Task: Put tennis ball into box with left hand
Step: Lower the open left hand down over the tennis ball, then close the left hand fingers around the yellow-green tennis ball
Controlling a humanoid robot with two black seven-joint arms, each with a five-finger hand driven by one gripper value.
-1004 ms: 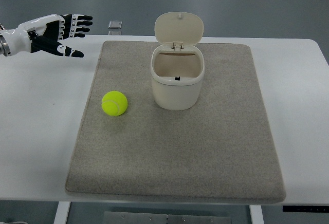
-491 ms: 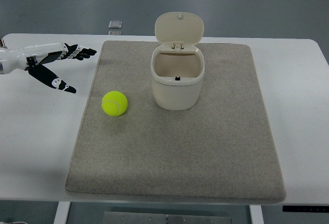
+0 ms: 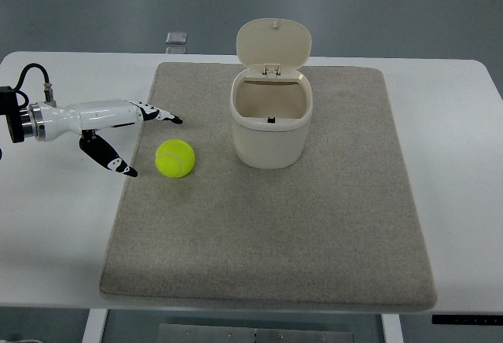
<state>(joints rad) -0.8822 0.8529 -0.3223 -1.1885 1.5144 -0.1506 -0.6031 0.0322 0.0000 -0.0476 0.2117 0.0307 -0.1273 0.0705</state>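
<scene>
A yellow-green tennis ball [image 3: 174, 158] lies on the grey mat [image 3: 267, 233], left of the cream box [image 3: 270, 123]. The box stands upright with its hinged lid tipped open at the back and its inside empty. My left hand [image 3: 149, 143] reaches in from the left edge, just left of the ball. Its fingers are spread: the long fingers point over the mat's edge above the ball and the thumb [image 3: 114, 160] hangs lower left. It holds nothing and stands a little apart from the ball.
The mat lies on a white table [image 3: 55, 233]. A small grey square object [image 3: 176, 38] lies at the table's far edge, behind the mat's left corner.
My left hand has come down and to the right, from the table's far left toward the ball. The ball and box have not moved.
</scene>
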